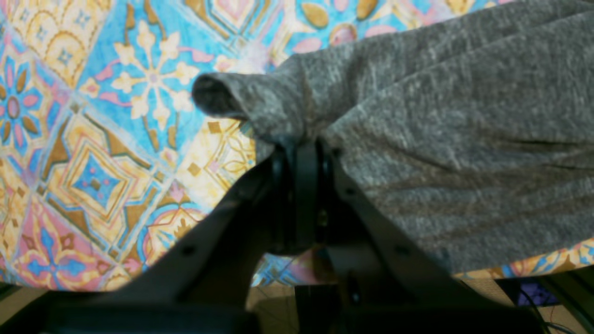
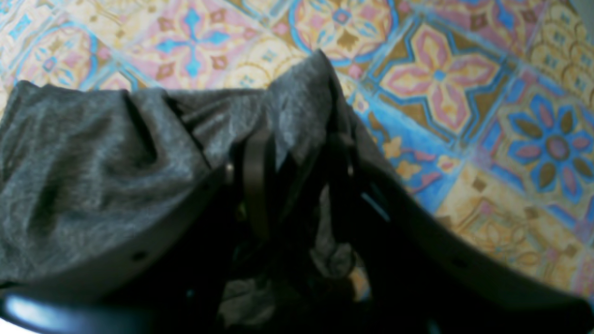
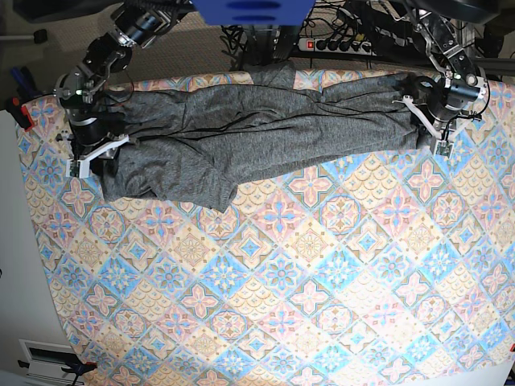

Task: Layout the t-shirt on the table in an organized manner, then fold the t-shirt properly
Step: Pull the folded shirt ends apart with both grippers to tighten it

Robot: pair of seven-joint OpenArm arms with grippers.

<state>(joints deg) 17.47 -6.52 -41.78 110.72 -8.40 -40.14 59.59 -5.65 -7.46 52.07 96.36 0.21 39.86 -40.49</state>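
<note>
Left pincer point(image 1: 301, 144) clamps the t-shirt point(image 3: 241, 133); right pincer point(image 2: 297, 148) is about to close on its opposite end.

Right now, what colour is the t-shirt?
Dark heather grey, plain, with no print; the t-shirt shows best in the base view.

Beyond the far edge, at 12 o'clock in the base view: brownish-grey floor point(image 3: 201, 56), a power strip point(image 3: 342, 45) with a red switch, and a tangle of dark cables point(image 3: 354, 20) around it. At 12 o'clock too, a blue panel point(image 3: 253, 10) cut off by the frame's top. Along 9 o'clock, a pale white floor strip point(image 3: 20, 265); at 7 o'clock, a white slotted vent-like fitting point(image 3: 44, 352). Even, soft light, no hard shadows. No wall or window in view.
</note>
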